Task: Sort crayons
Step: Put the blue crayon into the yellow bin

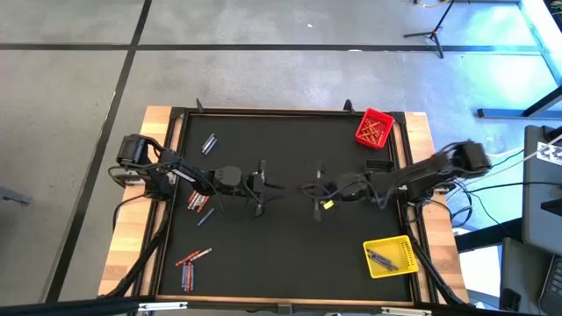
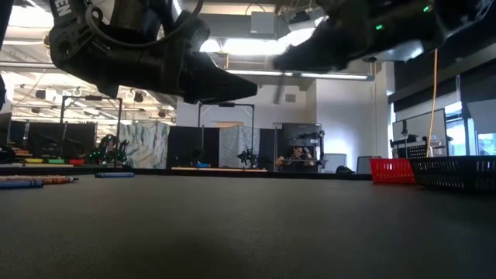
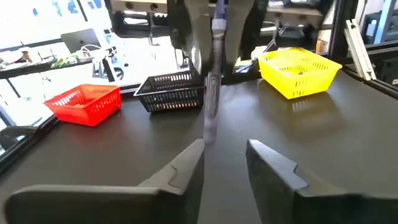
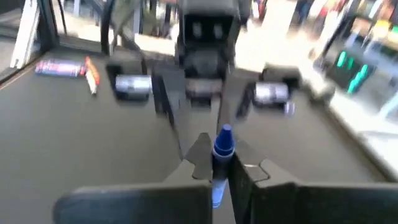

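My right gripper hovers over the middle of the black mat, shut on a blue crayon. My left gripper faces it from the table's left, a short gap away, with its fingers open and empty. The left wrist view shows the right gripper ahead with the crayon upright between its fingers. Loose crayons lie flat on the mat's left half: blue and grey ones, red ones and a red and blue group. My right gripper pinches the blue crayon's shaft between its two fingers, coming level from the table's right. The crayon stands upright across the fingers, and its pointed end sticks upward. It is lifted clear of the mat.
A red bin with red crayons stands at the far right corner. A yellow bin with grey crayons stands at the near right. A small black basket stands by the right arm. A raised frame edges the mat.
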Robot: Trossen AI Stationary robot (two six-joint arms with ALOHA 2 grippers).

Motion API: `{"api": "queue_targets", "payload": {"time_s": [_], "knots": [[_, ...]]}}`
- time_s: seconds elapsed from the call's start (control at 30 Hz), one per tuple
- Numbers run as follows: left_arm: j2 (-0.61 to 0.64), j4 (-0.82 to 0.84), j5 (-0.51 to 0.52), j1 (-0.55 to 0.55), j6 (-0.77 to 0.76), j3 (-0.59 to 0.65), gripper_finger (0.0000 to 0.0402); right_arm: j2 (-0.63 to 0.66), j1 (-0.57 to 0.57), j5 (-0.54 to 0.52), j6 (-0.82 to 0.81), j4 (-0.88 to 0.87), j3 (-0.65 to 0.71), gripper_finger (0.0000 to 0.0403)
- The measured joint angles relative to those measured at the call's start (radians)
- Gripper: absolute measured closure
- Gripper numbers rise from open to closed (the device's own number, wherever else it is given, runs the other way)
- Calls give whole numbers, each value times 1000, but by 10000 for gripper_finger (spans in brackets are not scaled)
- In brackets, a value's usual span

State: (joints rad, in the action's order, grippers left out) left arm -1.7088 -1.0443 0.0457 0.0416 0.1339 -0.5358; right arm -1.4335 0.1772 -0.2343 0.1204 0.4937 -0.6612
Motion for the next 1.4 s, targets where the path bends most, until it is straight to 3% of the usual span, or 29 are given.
{"api": "queue_targets", "payload": {"time_s": [0.13, 0.23, 0.33, 0.43, 0.67, 0.9, 1.13, 1.27, 1.4], "knots": [[0, 18, 1, 0, 4, 0, 278, 178, 0, 84, -177, -278, 0, 366], [0, 20, 1, 0, 6, 0, 277, 291, 0, 205, -310, -455, 0, 367], [0, 20, 20, 0, 6, 0, 277, 387, 6, 325, -423, -563, 1, 377], [0, 21, 45, 0, 6, 0, 277, 457, 48, 362, -505, -664, 1, 383], [0, 21, 46, 0, 7, 0, 276, 521, 230, 328, -740, -885, 0, 377], [0, 20, 47, 0, 7, 0, 276, 513, 477, 172, -1107, -1086, 1, 379], [0, 20, 89, 0, 6, 0, 276, 506, 688, 36, -1444, -1187, 1, 376], [0, 20, 95, 0, 6, 0, 276, 469, 771, 5, -1624, -1209, 1, 376], [0, 19, 95, 0, 7, 0, 276, 393, 818, 15, -1696, -1208, 1, 375]]}}
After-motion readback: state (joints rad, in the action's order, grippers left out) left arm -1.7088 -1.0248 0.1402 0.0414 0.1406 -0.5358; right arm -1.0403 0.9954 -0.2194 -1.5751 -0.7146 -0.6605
